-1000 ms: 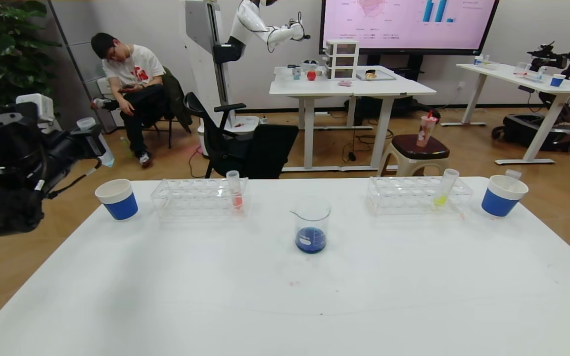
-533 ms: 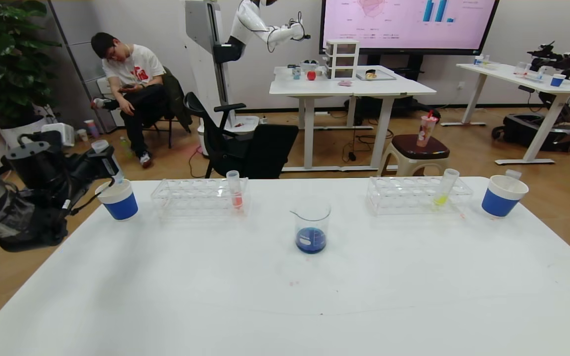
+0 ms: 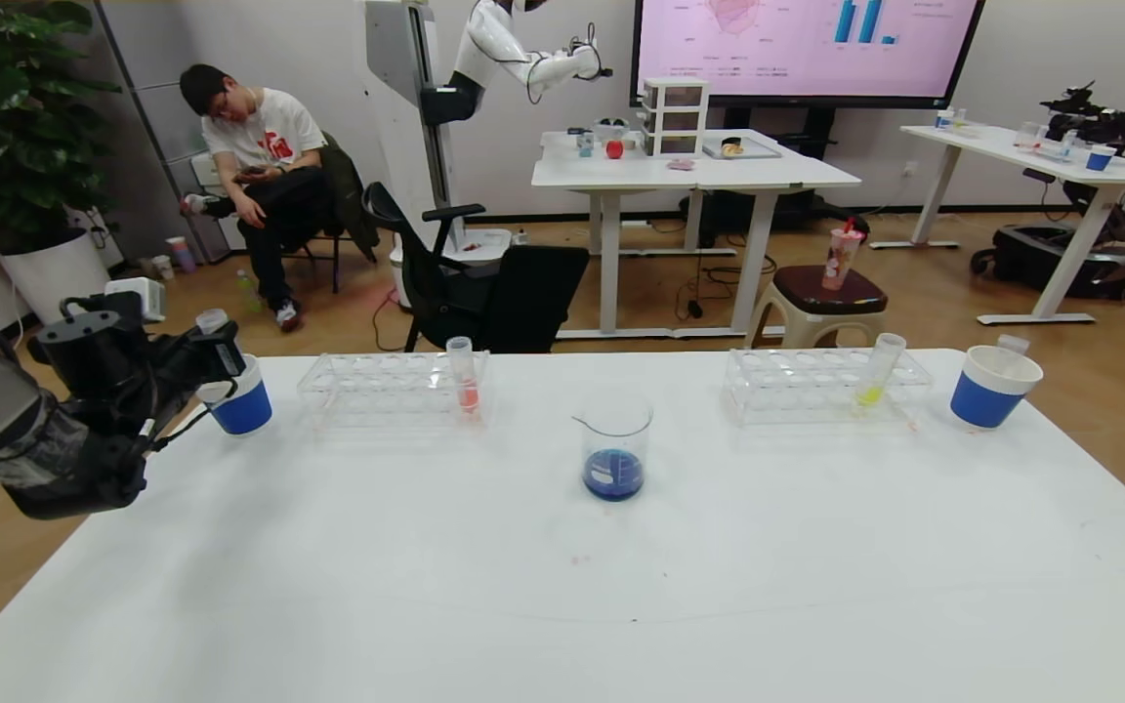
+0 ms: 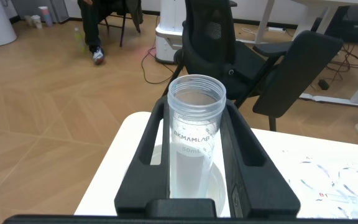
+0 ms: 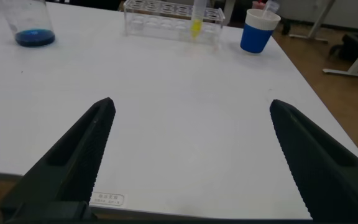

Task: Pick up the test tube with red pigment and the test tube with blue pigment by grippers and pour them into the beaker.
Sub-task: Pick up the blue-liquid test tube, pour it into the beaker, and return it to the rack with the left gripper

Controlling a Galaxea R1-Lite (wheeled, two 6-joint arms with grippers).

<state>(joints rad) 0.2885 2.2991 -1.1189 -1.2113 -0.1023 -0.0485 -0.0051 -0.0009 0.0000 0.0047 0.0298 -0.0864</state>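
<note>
My left gripper (image 3: 214, 353) is shut on a slim clear test tube (image 4: 194, 143) at the table's far left corner. The tube stands upright with its lower end inside the left blue-and-white paper cup (image 3: 242, 405). No blue liquid shows in the tube. The beaker (image 3: 615, 444) stands mid-table and holds dark blue liquid. The test tube with red pigment (image 3: 465, 376) stands in the left clear rack (image 3: 367, 386). My right gripper (image 5: 191, 118) is open and empty above the table's near right part, out of the head view.
A right clear rack (image 3: 797, 386) holds a tube with yellow liquid (image 3: 877, 371). A second blue-and-white cup (image 3: 990, 386) stands at the far right. Chairs, tables and a seated person are beyond the table's far edge.
My left gripper has come down and moved right with the clear tube, from above the floor beside the table to the left paper cup. The tube's lower end has gone into the cup.
</note>
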